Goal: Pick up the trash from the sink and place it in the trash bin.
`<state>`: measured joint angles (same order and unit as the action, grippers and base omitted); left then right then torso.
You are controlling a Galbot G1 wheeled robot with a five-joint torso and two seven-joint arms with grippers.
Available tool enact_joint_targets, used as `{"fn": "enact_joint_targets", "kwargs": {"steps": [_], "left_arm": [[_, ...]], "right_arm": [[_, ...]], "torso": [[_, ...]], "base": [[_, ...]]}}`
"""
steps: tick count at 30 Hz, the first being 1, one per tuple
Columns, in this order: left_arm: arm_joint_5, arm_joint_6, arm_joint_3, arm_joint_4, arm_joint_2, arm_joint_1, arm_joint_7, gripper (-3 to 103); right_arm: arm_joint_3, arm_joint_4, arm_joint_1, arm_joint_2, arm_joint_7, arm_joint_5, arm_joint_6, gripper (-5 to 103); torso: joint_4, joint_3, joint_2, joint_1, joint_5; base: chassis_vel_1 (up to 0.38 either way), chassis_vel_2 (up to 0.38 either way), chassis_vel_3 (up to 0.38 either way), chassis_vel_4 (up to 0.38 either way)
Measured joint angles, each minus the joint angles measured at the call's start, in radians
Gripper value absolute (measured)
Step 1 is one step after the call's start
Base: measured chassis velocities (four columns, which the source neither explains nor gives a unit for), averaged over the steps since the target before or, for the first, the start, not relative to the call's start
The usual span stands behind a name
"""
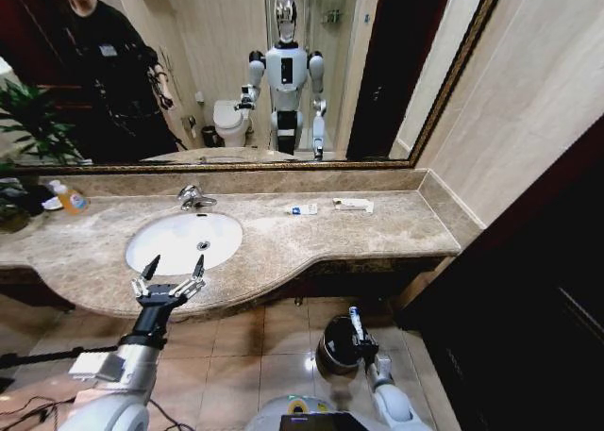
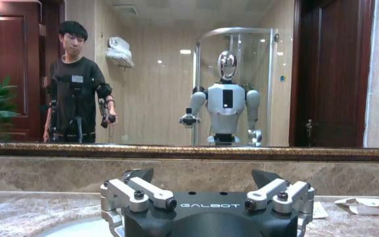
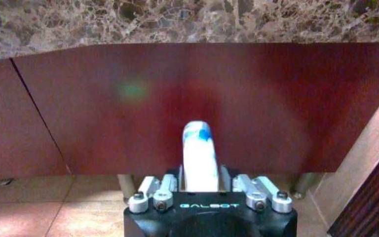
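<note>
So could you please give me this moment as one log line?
left gripper: open, by sink | right gripper: holding tube over bin

Beside the sink [image 1: 184, 243], two litter pieces are seen on the counter, a white-blue packet [image 1: 302, 209] and a flat white packet [image 1: 353, 205], and one orange-yellow bottle [image 1: 70, 200].

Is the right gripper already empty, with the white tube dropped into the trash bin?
No, the right gripper is shut on the white tube with blue markings, held upright above the trash bin below the counter.
</note>
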<state>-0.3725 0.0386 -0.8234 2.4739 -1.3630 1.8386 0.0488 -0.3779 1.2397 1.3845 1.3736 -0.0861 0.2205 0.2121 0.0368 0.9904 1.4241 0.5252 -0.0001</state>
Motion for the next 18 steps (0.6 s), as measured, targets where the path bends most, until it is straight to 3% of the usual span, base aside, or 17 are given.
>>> {"fn": "enact_joint_targets", "kwargs": {"steps": [2, 5, 6, 9, 18], "left_arm": [[0.000, 0.000, 0.000, 0.000, 0.000, 0.000, 0.000, 100], [0.000, 0.000, 0.000, 0.000, 0.000, 0.000, 0.000, 100], [0.000, 0.000, 0.000, 0.000, 0.000, 0.000, 0.000, 100], [0.000, 0.000, 0.000, 0.000, 0.000, 0.000, 0.000, 100], [0.000, 0.000, 0.000, 0.000, 0.000, 0.000, 0.000, 100]], "right_arm": [[0.000, -0.003, -0.001, 0.001, -0.001, -0.002, 0.000, 44], [0.000, -0.009, -0.006, 0.001, -0.007, -0.006, 0.001, 60], [0.000, -0.009, -0.006, 0.001, -0.007, -0.006, 0.001, 60], [0.000, -0.009, -0.007, -0.004, -0.013, -0.006, 0.001, 77], [-0.001, -0.003, 0.000, -0.005, -0.019, -0.006, 0.002, 100]], "torso": [[0.0000, 0.000, 0.000, 0.000, 0.0000], [0.0000, 0.000, 0.000, 0.000, 0.0000], [0.0000, 0.000, 0.000, 0.000, 0.0000], [0.0000, 0.000, 0.000, 0.000, 0.0001], [0.0000, 0.000, 0.000, 0.000, 0.0001]], "base": [[0.000, 0.000, 0.000, 0.000], [0.000, 0.000, 0.000, 0.000], [0.000, 0.000, 0.000, 0.000], [0.000, 0.000, 0.000, 0.000], [0.000, 0.000, 0.000, 0.000]]}}
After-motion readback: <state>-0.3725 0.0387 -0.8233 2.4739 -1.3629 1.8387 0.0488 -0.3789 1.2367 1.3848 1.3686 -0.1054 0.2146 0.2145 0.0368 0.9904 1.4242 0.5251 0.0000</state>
